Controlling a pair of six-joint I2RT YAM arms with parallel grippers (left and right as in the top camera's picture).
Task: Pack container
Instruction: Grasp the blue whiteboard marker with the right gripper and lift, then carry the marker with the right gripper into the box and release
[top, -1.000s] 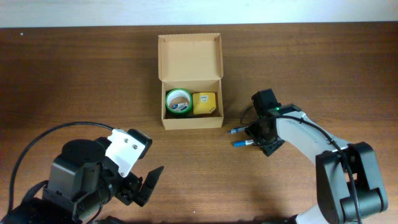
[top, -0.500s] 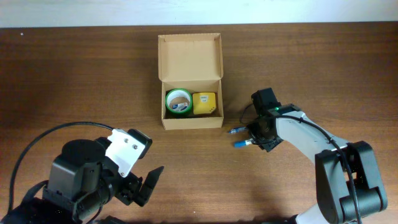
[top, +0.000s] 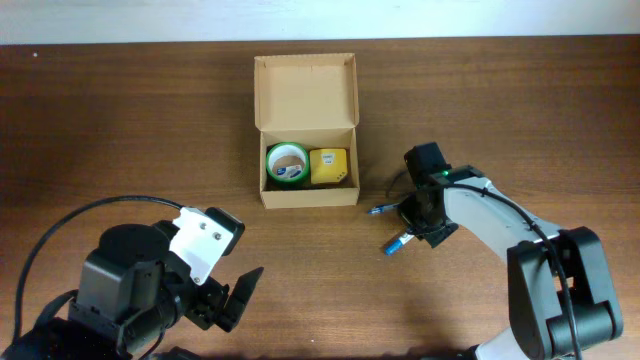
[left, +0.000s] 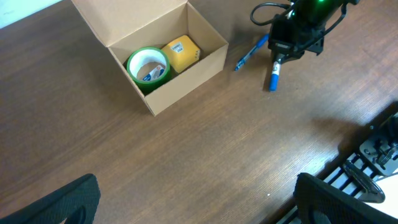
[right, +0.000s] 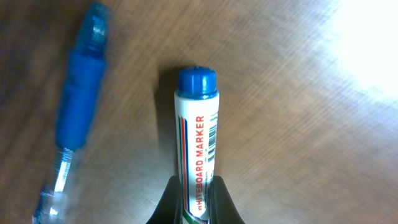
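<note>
Tan-brown corrugated cardboard box (top: 309, 196) sits centre-rear on dark wood table (top: 120, 120), flap lid open toward far edge; green tape roll (top: 286, 163) and yellow pack (top: 330, 166) lie side by side inside. R gripper (top: 420, 228), just right of box, is clenched on white whiteboard marker w/ blue cap (right: 198, 124); blue clear-barrel pen (right: 78, 112) lies just beside marker, box-ward side. L gripper (top: 232, 297) is at near-left, well apart from box, jaws spread wide, nothing held.
</note>
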